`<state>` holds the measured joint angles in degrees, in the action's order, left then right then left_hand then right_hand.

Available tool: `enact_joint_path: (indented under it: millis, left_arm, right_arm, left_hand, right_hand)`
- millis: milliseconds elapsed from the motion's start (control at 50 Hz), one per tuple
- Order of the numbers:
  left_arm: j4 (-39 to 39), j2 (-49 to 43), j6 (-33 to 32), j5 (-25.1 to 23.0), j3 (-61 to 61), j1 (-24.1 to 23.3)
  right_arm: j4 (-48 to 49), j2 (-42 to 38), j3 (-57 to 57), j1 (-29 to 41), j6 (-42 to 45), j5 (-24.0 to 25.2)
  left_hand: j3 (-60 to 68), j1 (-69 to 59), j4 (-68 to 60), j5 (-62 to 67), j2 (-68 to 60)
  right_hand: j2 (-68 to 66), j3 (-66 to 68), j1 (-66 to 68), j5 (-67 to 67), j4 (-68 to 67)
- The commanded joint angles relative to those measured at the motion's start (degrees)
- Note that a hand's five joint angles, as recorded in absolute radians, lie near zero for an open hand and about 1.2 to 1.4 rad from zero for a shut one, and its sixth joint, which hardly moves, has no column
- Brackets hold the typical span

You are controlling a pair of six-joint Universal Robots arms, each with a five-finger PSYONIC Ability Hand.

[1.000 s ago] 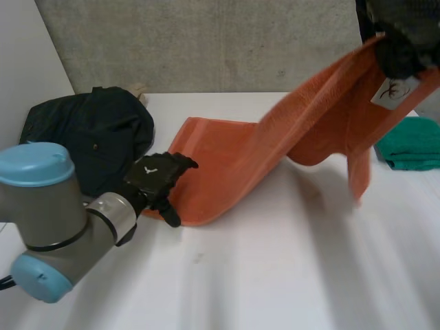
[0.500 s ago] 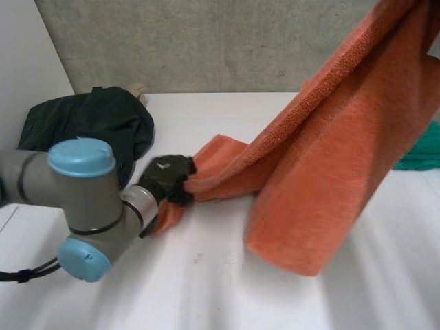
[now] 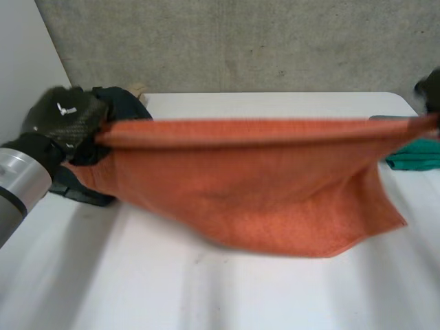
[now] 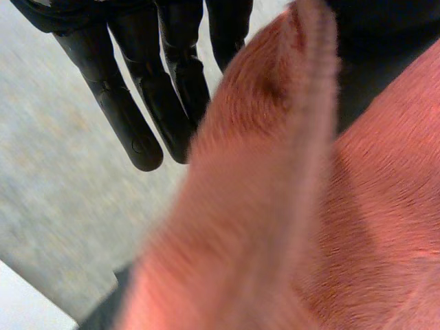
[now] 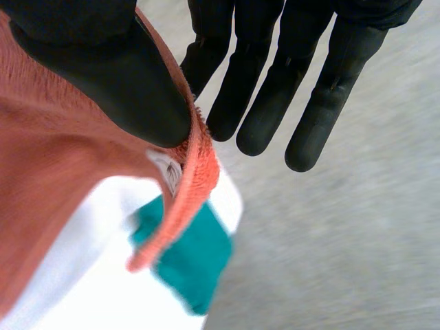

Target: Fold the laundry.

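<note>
The orange towel [image 3: 254,185] hangs stretched in the air above the middle of the table [image 3: 206,295], one top corner pinched by the left hand [image 3: 69,113] at 9 o'clock, the other by the right hand [image 3: 432,88] at 3 o'clock, so no fold looks done yet.

Fuzzy orange terry-cloth towel [image 3: 247,185], smooth matt white table [image 3: 206,295], rough grey concrete wall [image 3: 240,41]
</note>
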<state>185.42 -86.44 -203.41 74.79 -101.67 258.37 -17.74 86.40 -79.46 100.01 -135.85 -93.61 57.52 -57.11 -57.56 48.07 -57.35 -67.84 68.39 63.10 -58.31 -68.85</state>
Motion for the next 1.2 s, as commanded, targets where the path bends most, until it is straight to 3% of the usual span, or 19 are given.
enact_joint_path:
  millis: [20,60,120,160,220,420,460,480,520,620,720,880,1200]
  left_arm:
    - [-2.08,-16.99,-7.61,0.7,5.42,0.73]
    - [-2.08,-22.68,-11.2,1.49,9.71,0.64]
    - [-2.26,-27.45,-13.94,3.16,15.34,0.38]
    - [-2.26,-31.5,-15.18,4.83,21.41,-0.06]
    - [-1.91,-36.32,-15.18,5.8,29.65,-0.32]
    - [-1.21,-44.87,-15.27,7.3,44.98,-3.92]
    - [-1.12,-44.87,-15.18,7.38,44.63,-4.19]
    - [-1.46,-44.87,-15.18,7.56,43.76,-4.71]
    - [-1.73,-44.78,-15.18,7.65,42.44,-5.42]
    - [-3.84,-39.79,-15.18,7.56,31.47,-7.79]
    - [-3.32,-30.21,-15.09,6.95,19.08,-9.98]
    - [-0.42,-25.54,-15.7,6.95,10.02,-11.66]
    - [4.51,-32.56,-16.67,7.03,11.32,-10.7]
  right_arm:
    - [0.68,-11.41,-0.17,0.71,-0.12,-0.35]
    - [1.12,-13.79,1.32,0.71,-0.29,-0.44]
    - [2.97,-18.63,5.71,0.8,-0.73,-1.14]
    - [4.37,-21.09,8.34,0.89,-0.73,-2.1]
    - [8.06,-24.96,13.97,1.32,-0.65,-4.04]
    - [20.55,-30.33,21.72,4.22,-0.29,-6.33]
    - [20.46,-30.33,20.75,5.28,-0.38,-6.24]
    - [20.46,-30.24,20.31,5.63,-0.38,-6.24]
    - [20.46,-29.63,17.77,6.6,-0.47,-5.98]
    - [20.73,-27.17,11.88,6.34,-0.65,-5.45]
    - [20.9,-24.44,7.92,6.07,-0.91,-5.27]
    - [21.08,-24.26,4.76,6.25,-0.82,-5.18]
    - [22.48,-24.18,-1.13,6.25,-1.0,-4.83]
  left_hand:
    - [-3.21,2.8,3.24,-3.75,3.04]
    - [-10.42,10.02,10.46,-10.97,10.26]
    - [-9.8,9.39,9.83,-10.34,9.63]
    - [-3.27,2.87,3.31,-3.82,3.1]
    - [22.42,-22.83,-22.38,21.87,-22.59]
    - [22.48,-22.89,-22.44,21.93,-22.65]
    - [22.48,-22.89,-22.44,21.93,-22.65]
    - [-0.65,0.24,0.68,-1.19,0.48]
    - [-21.31,20.9,21.35,-21.86,21.14]
    - [-34.33,33.93,34.37,-34.88,34.16]
    - [-34.02,33.61,34.05,-34.56,33.85]
    - [-32.84,32.43,32.88,-33.39,32.67]
    - [-21.41,21.0,21.44,-21.95,21.24]
  right_hand:
    - [-12.16,11.61,16.9,-11.69,-11.15]
    - [-12.16,11.61,16.9,-11.69,-11.15]
    - [-12.16,11.61,16.9,-11.69,-11.15]
    - [-12.16,11.61,16.9,-11.69,-11.15]
    - [-12.16,11.61,16.9,-11.69,-11.15]
    - [-12.16,11.61,16.9,-11.69,-11.15]
    - [-12.16,11.61,16.9,-11.69,-11.15]
    - [-12.16,11.61,16.9,-11.69,-11.15]
    - [-12.16,11.61,16.9,-11.69,-11.15]
    - [-12.16,11.61,16.9,-11.69,-11.15]
    - [-12.16,11.61,16.9,-11.69,-11.15]
    - [-12.16,11.61,16.9,-11.69,-11.15]
    - [-12.16,11.61,16.9,-11.69,-11.15]
